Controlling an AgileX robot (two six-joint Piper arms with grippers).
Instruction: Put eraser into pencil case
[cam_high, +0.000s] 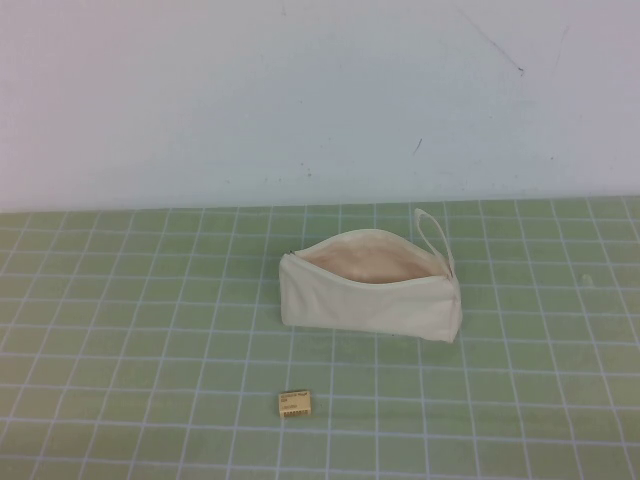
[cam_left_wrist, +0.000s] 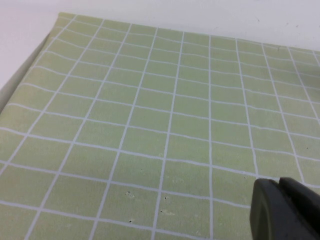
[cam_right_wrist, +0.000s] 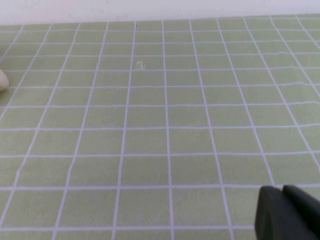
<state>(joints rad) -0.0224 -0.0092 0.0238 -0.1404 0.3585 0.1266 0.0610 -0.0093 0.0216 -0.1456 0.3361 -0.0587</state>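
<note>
**Cream pouch open, eraser untouched on the green mat**

Cream fabric forms the pencil case (cam_high: 370, 300), which is set near the middle of a green grid mat (cam_high: 140, 330) with its zip mouth open upward, so that the beige lining is shown. A thin loop strap (cam_high: 436, 236) is seen at its far right end. The eraser (cam_high: 294, 404), a tiny tan block with a printed label, is laid flat on the mat, nearer the robot than the pouch and clearly apart from it.

No arm is seen from the high camera. Only a dark corner of the left gripper (cam_left_wrist: 285, 210) is caught by its wrist camera, above bare mat; the same holds for the right gripper (cam_right_wrist: 287, 212). Both are shut, and nothing is seen to be held.

The task is judged to be at its start: the eraser is not yet grasped. A reach down to the small block is called for next, with a narrow pinch.

Open mat is left all around the eraser, and the pouch mouth is unobstructed. A pale wall (cam_high: 300, 90) is met at the far edge of the mat.
</note>
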